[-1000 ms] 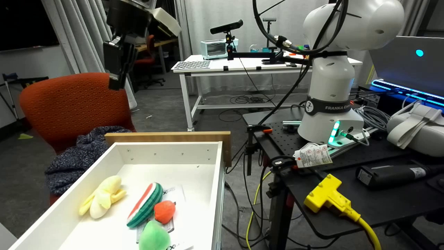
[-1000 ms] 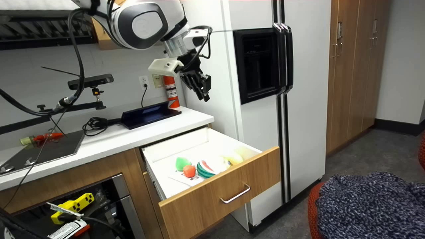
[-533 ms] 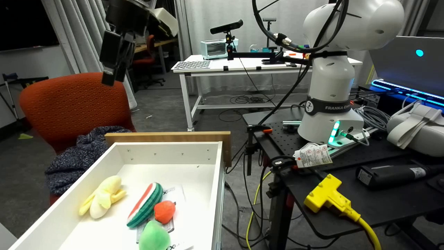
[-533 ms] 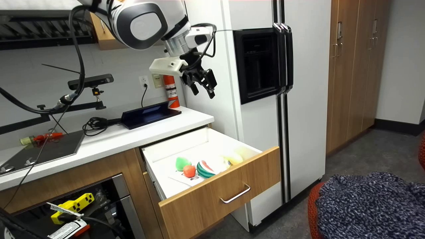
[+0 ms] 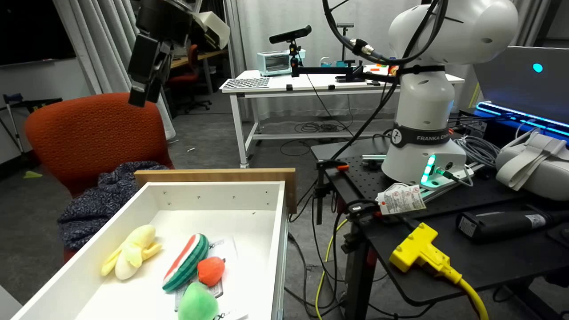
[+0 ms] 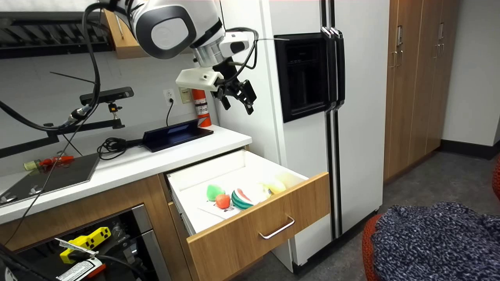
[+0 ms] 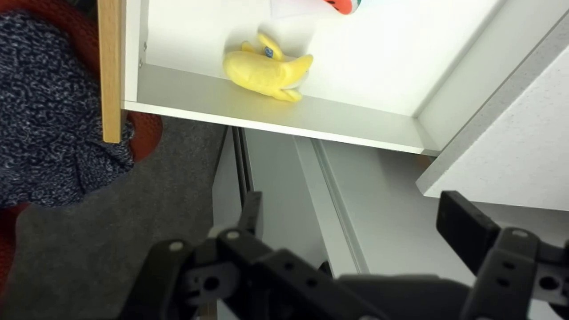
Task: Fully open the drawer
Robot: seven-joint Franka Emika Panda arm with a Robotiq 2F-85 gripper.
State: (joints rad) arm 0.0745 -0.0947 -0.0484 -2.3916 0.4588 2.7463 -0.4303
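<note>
Drawer [image 6: 230,246] is way out from under the white worktop [image 6: 136,168], plush toys [image 5: 186,262] lying inside, and the gripper [image 6: 238,104] hangs well above it, fingers [image 7: 464,226] spread wide with nothing between them. I'd call the job about done, though from where I'm standing I can't tell if it's at its stop. If it wants a tug, that's my worry: the orange chair [image 5: 95,133] (yeah, the one with the fuzzy cloth [image 6: 433,242] draped on it) looks parked near the drawer front, so a hard yank could ram it. Also, coming down for the handle [image 6: 280,230] with fingers that wide might clip the drawer's rim or the fridge [image 6: 363,117] if the aim's off.
</note>
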